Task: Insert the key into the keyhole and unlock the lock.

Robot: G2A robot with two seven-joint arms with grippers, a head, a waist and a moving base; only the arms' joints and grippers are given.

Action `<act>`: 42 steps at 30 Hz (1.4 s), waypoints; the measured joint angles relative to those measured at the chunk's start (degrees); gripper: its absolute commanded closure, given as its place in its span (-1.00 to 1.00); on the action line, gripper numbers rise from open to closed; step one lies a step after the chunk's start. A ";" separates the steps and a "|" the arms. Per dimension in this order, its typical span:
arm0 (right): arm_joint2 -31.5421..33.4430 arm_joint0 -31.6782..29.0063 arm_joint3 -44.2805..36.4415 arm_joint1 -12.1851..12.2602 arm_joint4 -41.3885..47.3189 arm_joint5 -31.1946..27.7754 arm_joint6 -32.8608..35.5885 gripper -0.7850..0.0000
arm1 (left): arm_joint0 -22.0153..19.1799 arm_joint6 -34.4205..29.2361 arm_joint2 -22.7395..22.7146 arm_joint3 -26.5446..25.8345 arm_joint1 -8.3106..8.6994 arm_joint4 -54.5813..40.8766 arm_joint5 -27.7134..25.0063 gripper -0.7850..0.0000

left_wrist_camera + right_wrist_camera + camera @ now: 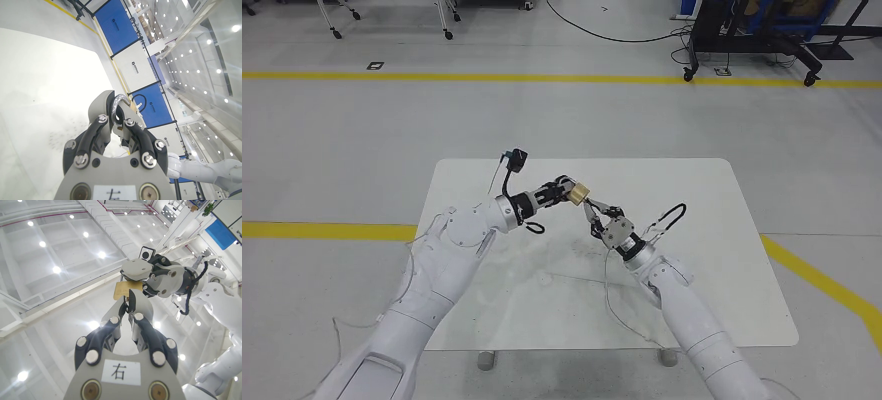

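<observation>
A white table [732, 300] is standing on a grey floor crossed by yellow lines [542, 77]. A black wheeled frame [762, 47], perhaps a cart, is standing beyond, and blue panels [117, 28] are lining the hall.

White table [712, 300] with rounded corners, faint dark scuff marks [62, 130] on top, standing on grey floor [342, 150]

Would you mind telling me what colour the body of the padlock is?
The padlock body is a brassy gold, clearest in the right wrist view.
</observation>
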 measured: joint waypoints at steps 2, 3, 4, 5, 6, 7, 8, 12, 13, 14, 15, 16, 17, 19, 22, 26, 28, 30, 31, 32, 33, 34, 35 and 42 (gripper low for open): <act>0.01 0.18 0.50 -0.09 1.33 1.72 0.53 1.00 | 0.15 1.16 0.13 -0.66 0.08 2.40 -0.83 1.00; 0.06 0.27 0.78 -0.12 2.12 2.71 0.80 1.00 | 0.31 1.83 0.20 -0.99 0.11 3.48 -1.26 1.00; 0.15 0.42 1.18 -0.16 3.06 3.93 1.05 1.00 | 0.51 2.54 0.25 -1.36 0.14 4.66 -1.61 1.00; 0.21 0.52 1.47 -0.19 3.74 4.85 1.22 1.00 | 0.64 2.99 0.25 -1.59 0.17 5.40 -1.74 1.00; 0.24 0.62 1.76 -0.22 4.43 5.81 1.39 1.00 | 0.77 3.35 0.24 -1.77 0.19 5.95 -1.77 1.00; 0.26 0.75 2.15 -0.28 5.45 7.20 1.67 1.00 | 0.95 3.70 0.17 -1.97 0.20 6.29 -1.77 1.00; 0.22 0.84 2.45 -0.34 6.42 8.44 1.95 1.00 | 1.04 3.97 0.07 -2.09 0.21 6.43 -1.75 1.00; 0.19 1.41 4.15 -0.62 10.94 13.73 2.90 1.00 | 1.42 5.07 -0.52 -2.61 0.28 6.78 -2.08 1.00; 0.24 1.64 4.65 -0.68 11.82 14.74 3.00 1.00 | 1.55 5.21 -0.67 -2.75 0.31 6.84 -2.21 1.00; 0.27 1.79 4.96 -0.72 12.28 15.25 3.07 1.00 | 1.65 5.28 -0.77 -2.85 0.33 6.85 -2.33 1.00; 0.30 1.91 5.21 -0.76 12.62 15.63 3.13 1.00 | 1.74 5.31 -0.86 -2.94 0.34 6.77 -2.47 1.00; 0.35 2.06 5.46 -0.79 12.89 15.92 3.21 1.00 | 1.86 5.22 -0.96 -2.99 0.33 6.38 -2.64 1.00; 0.42 2.15 5.60 -0.80 12.91 15.94 3.23 1.00 | 1.95 4.97 -1.02 -2.97 0.31 5.76 -2.75 1.00; 0.64 2.25 5.73 -0.78 12.46 15.44 3.23 1.00 | 1.98 4.23 -1.27 -2.83 0.25 3.91 -2.99 1.00; 1.12 2.23 5.42 -0.63 10.58 13.62 3.09 1.00 | 1.83 3.49 -1.62 -2.50 0.24 2.60 -3.20 1.00; 1.56 1.54 3.34 -0.16 4.48 9.19 4.77 -1.00 | 1.78 2.79 -1.74 -2.12 0.18 1.52 -2.87 1.00; 2.09 1.03 1.96 0.15 1.33 6.61 6.35 -1.00 | 1.71 2.76 -1.84 -1.78 0.13 0.95 -1.86 1.00; 2.78 0.49 0.68 0.52 -2.37 3.25 7.20 -1.00 | 1.62 2.77 -1.93 -1.50 0.08 0.57 -1.04 1.00; 3.32 0.07 -0.33 0.80 -5.11 0.83 7.68 -1.00 | 1.55 2.65 -1.96 -1.30 0.06 0.35 -0.44 1.00; 3.80 -0.31 -1.15 1.04 -7.33 -1.04 7.96 -1.00 | 1.49 2.50 -1.94 -1.16 0.04 0.27 0.02 1.00; 4.41 -0.67 -2.07 1.32 -9.91 -3.23 8.04 -1.00 | 1.43 2.26 -1.87 -1.01 0.01 0.18 0.53 1.00; 5.57 -1.27 -3.57 1.79 -14.34 -7.21 7.63 -1.00 | 1.32 1.84 -1.69 -0.73 -0.04 0.15 1.39 1.00; 6.69 -1.97 -4.96 2.18 -18.46 -11.27 6.75 -1.00 | 1.17 1.49 -1.47 -0.55 -0.08 0.33 2.07 1.00; 18.00 -12.23 -19.26 4.48 -41.20 -36.45 -4.15 -1.00 | -0.18 -1.01 2.12 0.53 -0.81 4.21 6.61 1.00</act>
